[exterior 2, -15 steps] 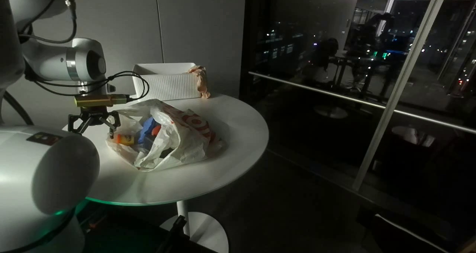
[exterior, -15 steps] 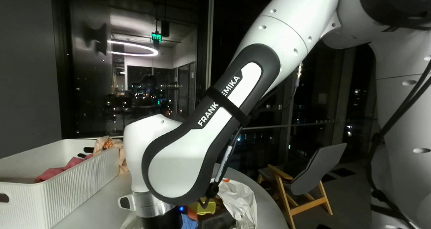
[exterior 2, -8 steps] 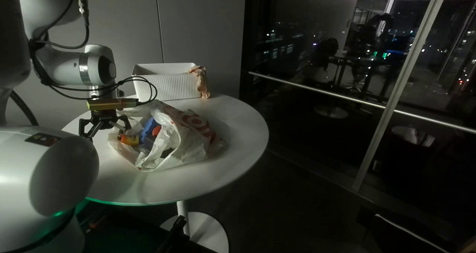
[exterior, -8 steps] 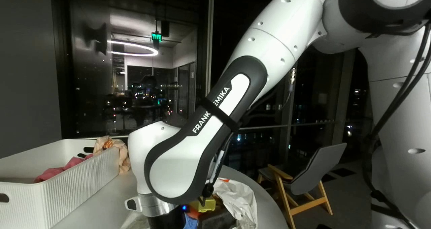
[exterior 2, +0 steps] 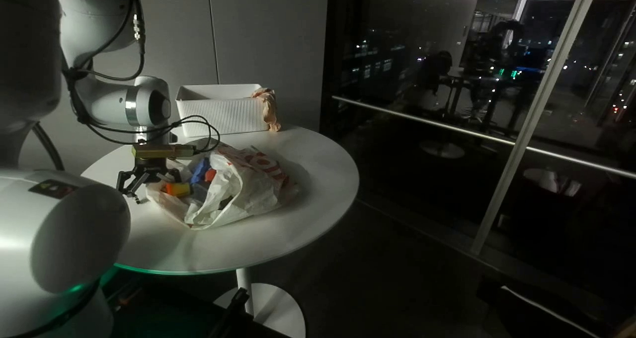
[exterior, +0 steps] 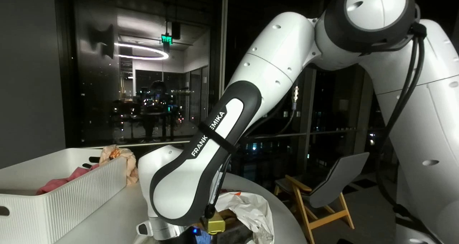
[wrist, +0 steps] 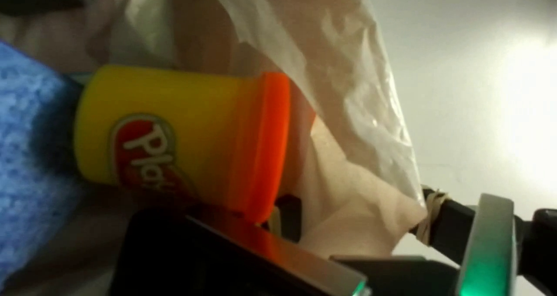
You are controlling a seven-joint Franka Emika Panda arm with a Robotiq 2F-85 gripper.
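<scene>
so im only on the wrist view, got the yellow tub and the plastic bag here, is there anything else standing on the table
Observer: Yes, a white bin stands on the table, beyond the bag as seen in an exterior view.
Operator: anything in that bin
Observer: In an exterior view, a pink thing, probably cloth, shows inside it.
Operator: ok and i get some blue at the edge of my picture, whats right next to that
Observer: In an exterior view, a reddish thing shows just beside the blue thing; I can't tell what it is.
</scene>
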